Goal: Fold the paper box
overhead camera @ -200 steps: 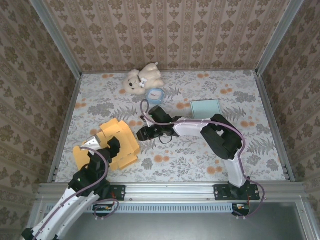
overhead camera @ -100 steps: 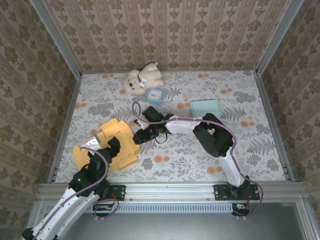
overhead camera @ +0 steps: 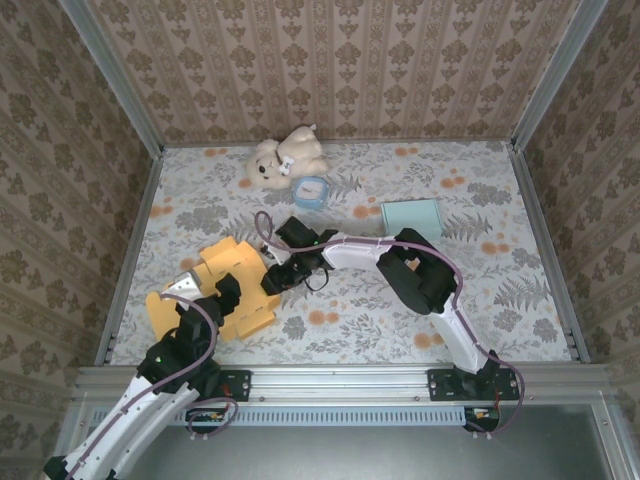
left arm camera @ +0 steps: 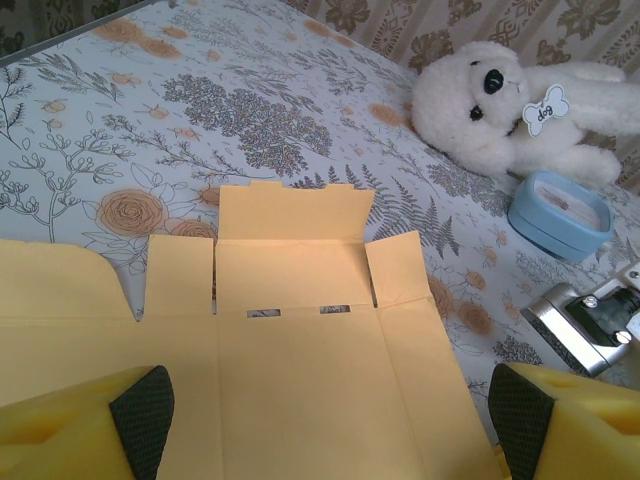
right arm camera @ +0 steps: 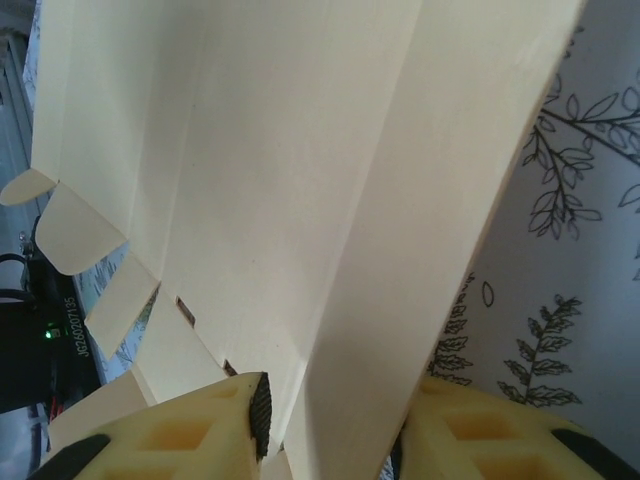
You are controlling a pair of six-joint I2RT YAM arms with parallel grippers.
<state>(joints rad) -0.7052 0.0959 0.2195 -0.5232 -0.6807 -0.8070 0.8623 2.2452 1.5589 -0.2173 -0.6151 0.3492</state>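
The yellow paper box (overhead camera: pixel 235 285) lies open and flat on the flowery desk (overhead camera: pixel 480 300), on the near side of the white toy dog (left arm camera: pixel 500 110). The dog's bone-shaped tag (left arm camera: pixel 543 108) says "dog". The left tool (left arm camera: pixel 330 425) hangs over the box with its fingers wide apart. The right tool (right arm camera: pixel 330 430) has a flap between its fingers, but I cannot tell if they squeeze it.

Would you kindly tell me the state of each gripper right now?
Left gripper: open, over the box.
Right gripper: fingers either side of a box flap; whether it grips cannot be told.
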